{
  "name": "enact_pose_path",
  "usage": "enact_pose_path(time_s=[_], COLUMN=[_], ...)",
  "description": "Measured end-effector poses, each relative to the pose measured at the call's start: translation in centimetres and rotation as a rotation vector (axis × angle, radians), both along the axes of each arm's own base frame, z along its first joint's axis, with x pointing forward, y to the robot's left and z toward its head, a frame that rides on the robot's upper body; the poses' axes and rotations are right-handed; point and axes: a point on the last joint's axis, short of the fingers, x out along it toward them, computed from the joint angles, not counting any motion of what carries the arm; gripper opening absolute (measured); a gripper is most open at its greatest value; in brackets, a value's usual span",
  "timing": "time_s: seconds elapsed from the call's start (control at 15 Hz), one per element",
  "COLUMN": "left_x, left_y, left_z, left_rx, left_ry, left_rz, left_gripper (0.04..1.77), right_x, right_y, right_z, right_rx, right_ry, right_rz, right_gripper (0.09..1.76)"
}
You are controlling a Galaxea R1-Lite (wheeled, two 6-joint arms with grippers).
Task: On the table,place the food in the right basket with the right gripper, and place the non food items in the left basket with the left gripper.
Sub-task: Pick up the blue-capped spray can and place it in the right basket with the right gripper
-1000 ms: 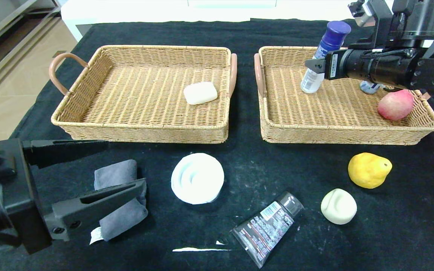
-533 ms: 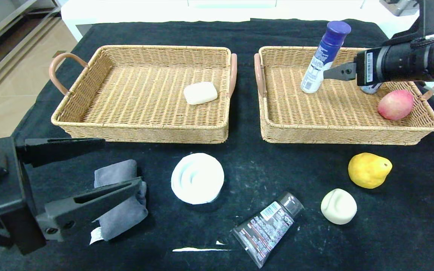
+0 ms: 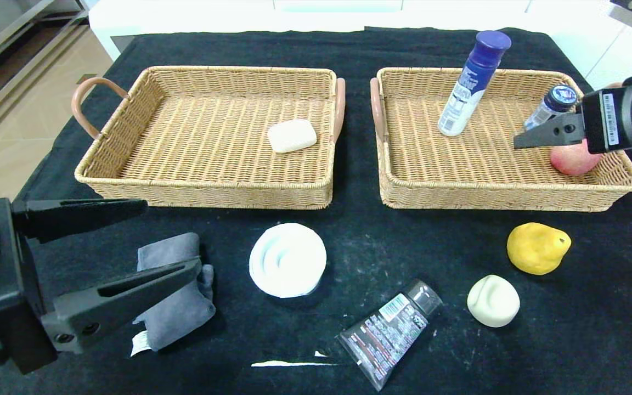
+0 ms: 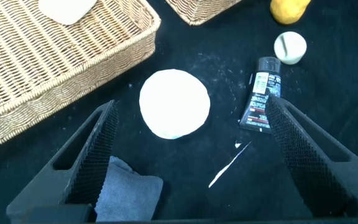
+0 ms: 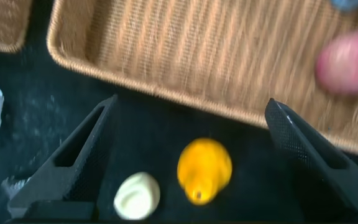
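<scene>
Left gripper [image 3: 170,238] hovered over grey cloth [image 3: 176,307], left of white roll [image 3: 287,260], jaws wide open, empty. Soap [image 3: 292,135] lay in left basket [image 3: 129,181]. Tube [image 3: 388,332], bun [image 3: 493,300], pear [image 3: 538,248] sat on desk [image 3: 596,329] right of roll. Bottle [image 3: 472,82] stood in right basket [image 3: 491,195]. Right gripper [image 5: 188,118] above that basket, jaws open, empty.

Print on the black squeeze tube [image 3: 388,332] and tall white bottle [image 3: 469,88], none of it readable
</scene>
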Motion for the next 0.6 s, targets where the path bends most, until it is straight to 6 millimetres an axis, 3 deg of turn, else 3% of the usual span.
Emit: enact_pose_path(time_s=[0.6], left_x=[0.0], left_y=[0.0], left_z=[-0.1], left_rx=[0.002], left_ry=[0.003], left_rz=[0.000], left_gripper=[1.72], right_x=[-1.3], right_y=[-1.0], right_z=[-2.6], right_rx=[0.044], right_ry=[0.224], right_rz=[-0.163], right_gripper=[1.70])
